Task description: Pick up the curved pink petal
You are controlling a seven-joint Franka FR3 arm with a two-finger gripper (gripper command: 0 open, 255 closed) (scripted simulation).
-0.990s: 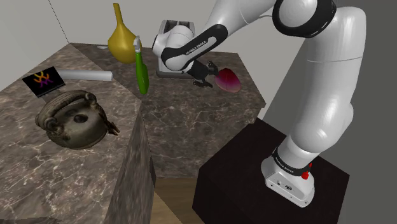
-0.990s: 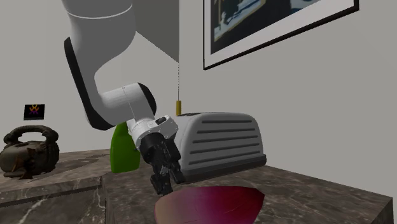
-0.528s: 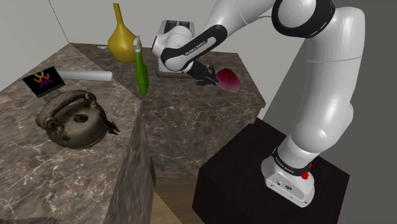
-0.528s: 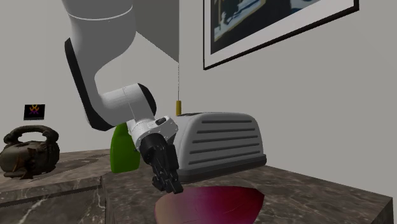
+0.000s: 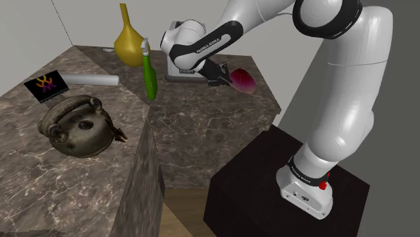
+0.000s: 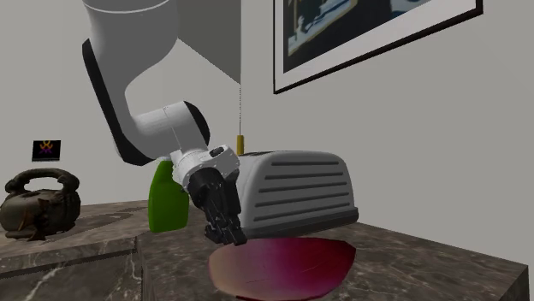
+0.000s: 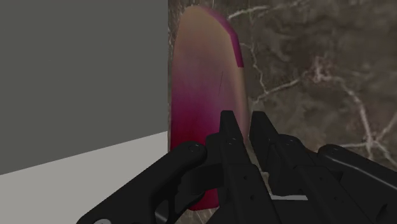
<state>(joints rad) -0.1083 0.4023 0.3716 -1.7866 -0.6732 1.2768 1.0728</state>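
Note:
The curved pink petal (image 5: 244,81) is dark pink fading to pale, and hangs just above the brown marble counter (image 5: 202,128) near its far corner. My black gripper (image 5: 221,75) is shut on the petal's edge at the shoulder view's left side of it. In the second exterior view the gripper (image 6: 229,235) pinches the petal (image 6: 287,267) at its left rim, and the petal's underside shows clear of the stone. In the wrist view the petal (image 7: 207,95) stretches away from the gripper (image 7: 245,127), its near end clasped between the fingers.
A white ribbed appliance (image 6: 299,192) stands right behind the petal. A green bottle (image 5: 149,74), a yellow vase (image 5: 128,40), a white cylinder (image 5: 91,79), a small card (image 5: 46,87) and a dark kettle (image 5: 77,124) lie further along. The counter's edge runs just beyond the petal.
The gripper closed in on the petal's rim and shut on it, then rose a little. The petal came up off the counter with it.

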